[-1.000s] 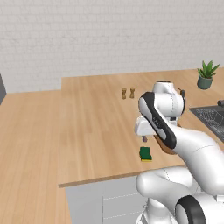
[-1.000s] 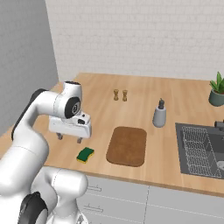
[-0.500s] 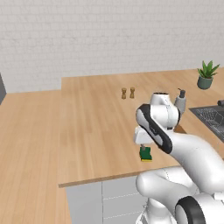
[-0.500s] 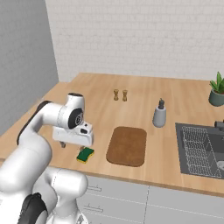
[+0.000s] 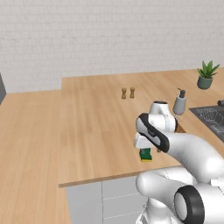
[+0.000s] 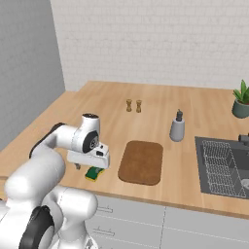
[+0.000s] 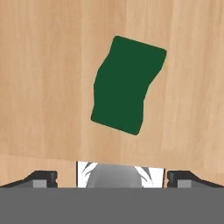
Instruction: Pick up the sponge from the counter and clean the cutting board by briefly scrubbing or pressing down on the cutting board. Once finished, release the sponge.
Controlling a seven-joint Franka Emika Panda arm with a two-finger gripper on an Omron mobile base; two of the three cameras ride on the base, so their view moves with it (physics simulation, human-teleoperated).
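Sponge point(image 7: 127, 97): green top up, on counter point(image 7: 43, 78), directly below gripper point(image 7: 112, 177); jaws spread wide, holding nothing, not touching it.

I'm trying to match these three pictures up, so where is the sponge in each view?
Left base view: sponge at lower centre-right, near the counter's front edge, below the hand.
Right base view: sponge at lower left, left of the cutting board.
Hand view: sponge at upper centre.
Shared landmark: the counter's light wood.

Sponge point(image 6: 95, 173) on counter point(image 6: 112, 112), left of cutting board point(image 6: 141, 162)
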